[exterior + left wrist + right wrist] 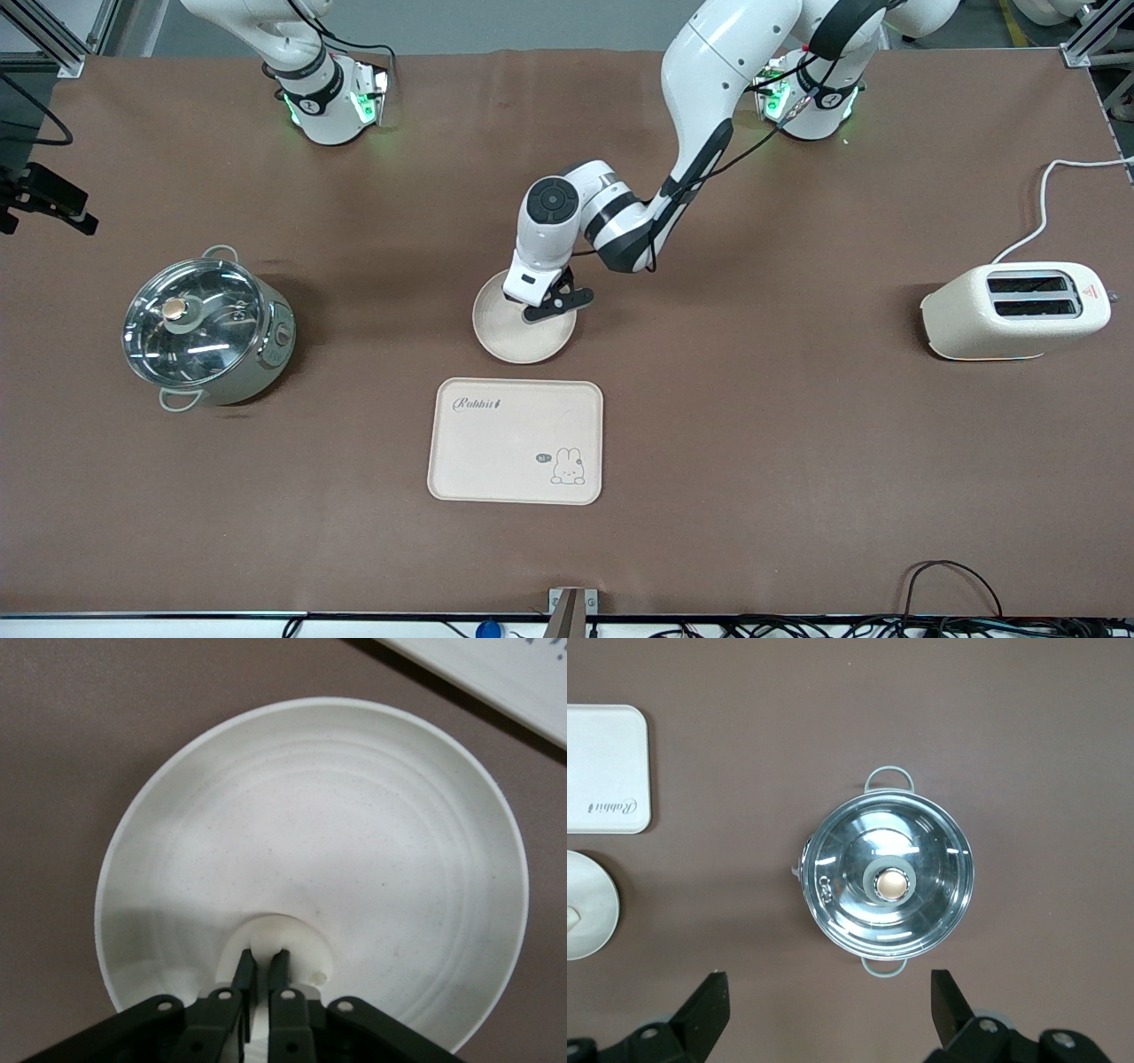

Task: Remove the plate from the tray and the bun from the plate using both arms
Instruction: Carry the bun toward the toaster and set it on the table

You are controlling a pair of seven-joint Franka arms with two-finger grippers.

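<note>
The round cream plate point(524, 341) lies in the middle of the table, just farther from the front camera than the tray. My left gripper point(542, 306) is at the plate's rim on the robots' side, its fingers closing on the bun in the plate. In the left wrist view the plate point(337, 833) fills the picture and the gripper point(263, 958) pinches the bun in it. The plate is not lifted. My right gripper point(828, 992) is open and empty, high over the table beside the pot; it is at the left edge of the front view. The bun is in view between my left gripper's fingers.
A rectangular cream tray point(505, 443) with a rabbit drawing lies nearer the front camera than the plate. A steel pot with a glass lid point(205, 323) stands toward the right arm's end. A cream toaster point(1019, 310) stands toward the left arm's end.
</note>
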